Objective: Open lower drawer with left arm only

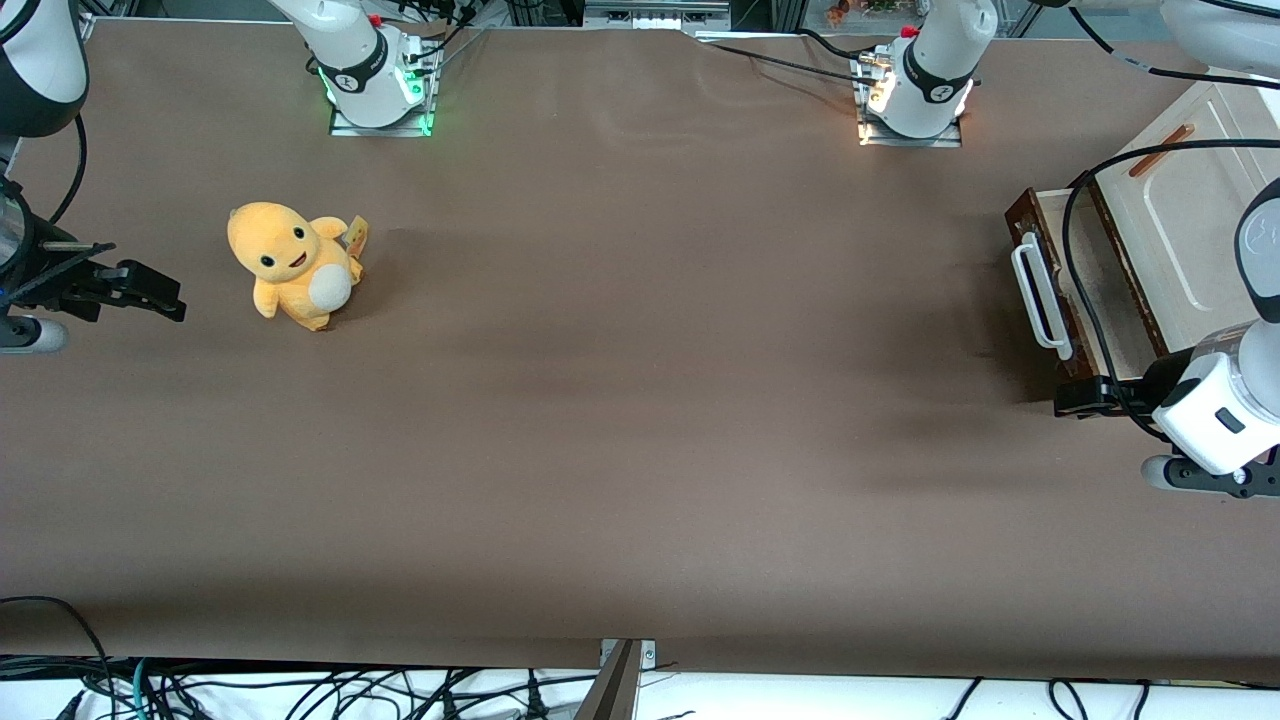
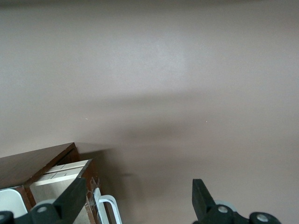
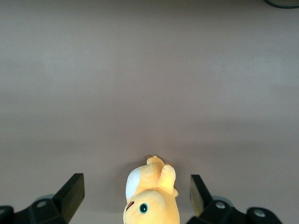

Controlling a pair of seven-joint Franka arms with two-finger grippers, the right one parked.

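Observation:
The lower drawer (image 1: 1095, 285) stands pulled partly out of its cabinet at the working arm's end of the table. Its dark brown front (image 1: 1030, 215) carries a long white loop handle (image 1: 1038, 295), and the pale wood inside shows. My left arm's white wrist (image 1: 1215, 420) hangs by the drawer's corner nearest the front camera. Its gripper (image 1: 1082, 398) sits just off that corner, nearer the camera than the handle. In the left wrist view the gripper (image 2: 138, 205) is open. The handle's end (image 2: 108, 207) and drawer front (image 2: 93, 186) show by one finger (image 2: 70, 200), ungripped.
A cream cabinet panel (image 1: 1190, 220) with a small reddish-brown handle (image 1: 1160, 150) lies above the drawer. The arm's black cable (image 1: 1075, 250) loops over the drawer. A yellow plush toy (image 1: 295, 265) sits toward the parked arm's end. Two arm bases (image 1: 915, 85) stand farthest from the camera.

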